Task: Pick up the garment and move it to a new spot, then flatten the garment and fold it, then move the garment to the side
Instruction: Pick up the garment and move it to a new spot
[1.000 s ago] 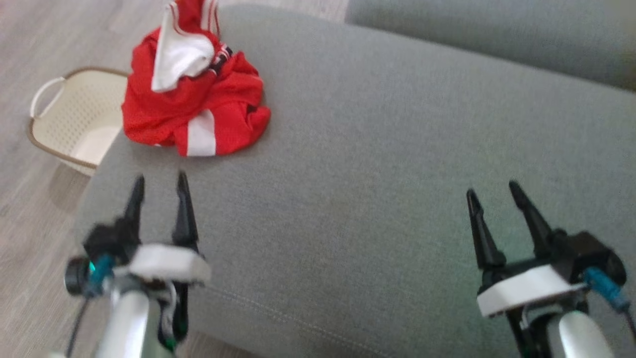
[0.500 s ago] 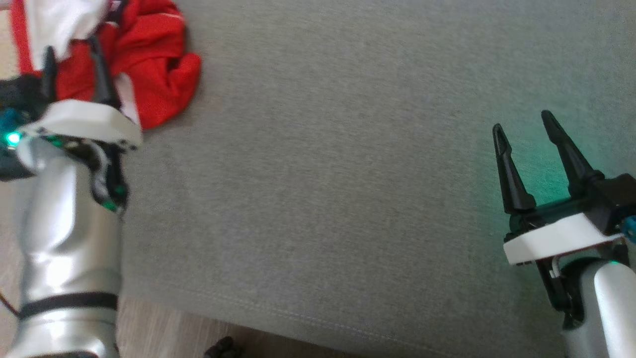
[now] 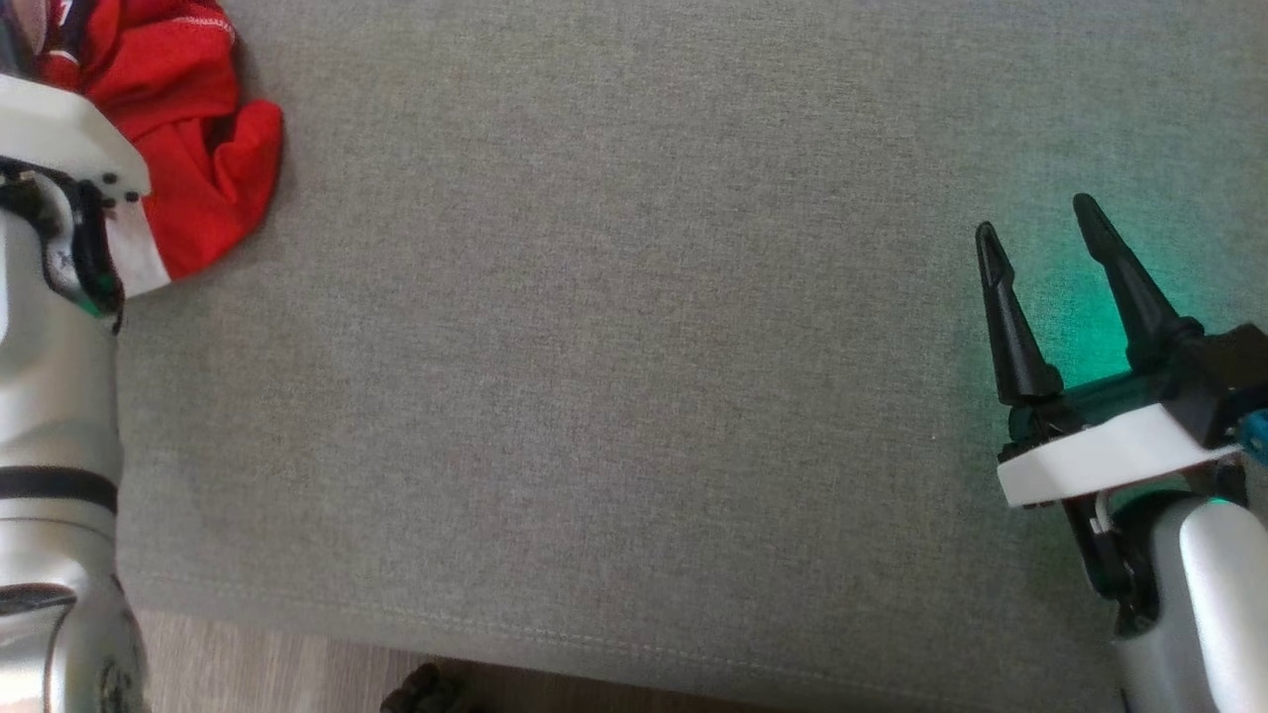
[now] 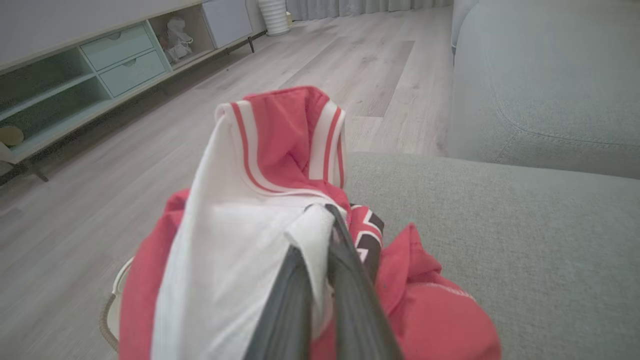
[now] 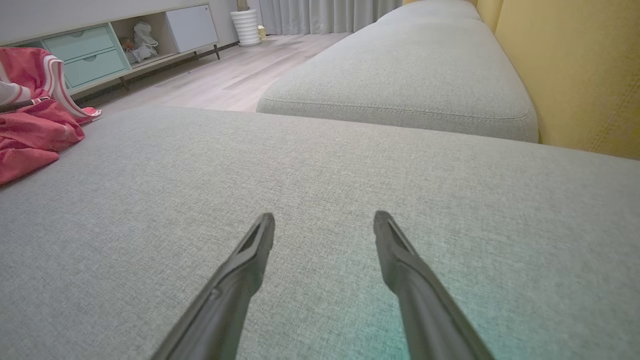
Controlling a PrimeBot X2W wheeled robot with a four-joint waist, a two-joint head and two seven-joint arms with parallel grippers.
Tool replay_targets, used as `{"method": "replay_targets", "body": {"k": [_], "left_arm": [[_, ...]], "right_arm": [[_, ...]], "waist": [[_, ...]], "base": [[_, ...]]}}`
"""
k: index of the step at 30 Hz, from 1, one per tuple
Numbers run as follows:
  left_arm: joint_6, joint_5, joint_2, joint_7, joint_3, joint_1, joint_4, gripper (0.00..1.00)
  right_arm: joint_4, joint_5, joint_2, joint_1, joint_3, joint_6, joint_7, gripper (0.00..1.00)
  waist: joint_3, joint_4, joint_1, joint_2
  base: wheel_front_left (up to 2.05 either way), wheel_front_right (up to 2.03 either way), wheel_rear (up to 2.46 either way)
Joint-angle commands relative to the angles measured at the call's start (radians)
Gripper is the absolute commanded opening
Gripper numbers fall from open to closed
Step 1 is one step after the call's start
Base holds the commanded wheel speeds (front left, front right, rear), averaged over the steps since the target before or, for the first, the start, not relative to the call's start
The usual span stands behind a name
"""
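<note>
I see my left end effector [image 4: 310,227] pinched on a white fold of the red garment [image 4: 280,135], bunched at the sofa cushion's [image 3: 634,347] left edge, and my right end effector [image 3: 1035,216] open.

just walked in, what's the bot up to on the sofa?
The left gripper is shut on a white fold of the crumpled red and white garment, which lies heaped at the left end of the grey sofa cushion. The right gripper is open over bare cushion, holding nothing. Nothing is flattened or folded yet.
</note>
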Motion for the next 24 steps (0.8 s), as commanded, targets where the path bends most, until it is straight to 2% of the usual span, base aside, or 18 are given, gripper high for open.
{"method": "replay_targets", "body": {"k": [1, 7, 17, 24], "left_arm": [[0.001, 0.008, 0.073, -0.005, 0.017, -0.016, -0.024, 0.0], [0.008, 0.019, 0.086, -0.005, 0.026, 0.015, -0.117, 0.0], [0.007, 0.047, 0.073, -0.005, 0.028, 0.148, -0.497, 0.0], [-0.004, 0.027, 0.028, -0.001, 0.01, 0.309, -0.757, 0.0]], "right_arm": [[-0.031, 0.009, -0.005, -0.019, 0.022, 0.008, -0.008, 1.0], [-0.01, 0.016, 0.008, -0.019, 0.001, 0.008, -0.027, 1.0], [0.023, 0.013, 0.041, 0.002, -0.034, 0.008, -0.054, 1.0], [0.037, 0.013, 0.077, 0.042, -0.063, 0.008, -0.071, 1.0]], "waist": [[-0.002, 0.0, -0.0001, 0.0001], [-0.04, 0.009, -0.0001, 0.0001], [-0.179, 0.018, -0.0001, 0.0001], [-0.292, -0.026, -0.0001, 0.0001]], "base": [[0.0, 0.0, 0.0], [0.0, 0.0, 0.0], [0.0, 0.0, 0.0], [0.0, 0.0, 0.0]]}}
